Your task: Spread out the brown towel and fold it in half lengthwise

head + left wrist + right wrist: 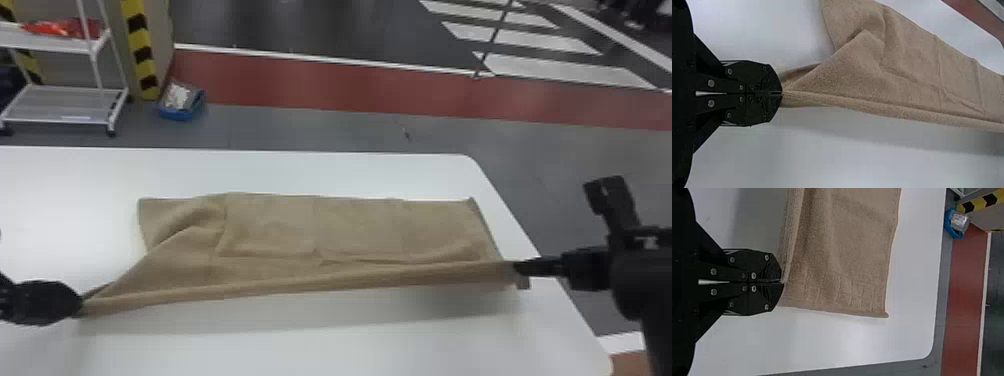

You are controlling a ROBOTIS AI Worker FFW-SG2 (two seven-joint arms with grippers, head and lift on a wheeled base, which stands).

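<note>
The brown towel [360,230] lies across the white table, its near edge pulled taut and raised between the two grippers, with a shadow under it. At the near left corner, my left gripper [80,304] is shut on the towel; folds run from there to the far left part, which lies flat. My right gripper [517,269] holds the near right end, a small flap hanging beside its tips. In the left wrist view the left gripper [781,93] pinches the gathered corner of the towel [907,66]. The right gripper [783,282] grips the edge of the towel [848,258] near its hem.
The white table [300,172] has its far edge beyond the towel and its right edge just past the towel's right end. Farther off on the floor stand a white shelf cart [65,102] and a blue container [181,102], beside a yellow-black striped post [140,50].
</note>
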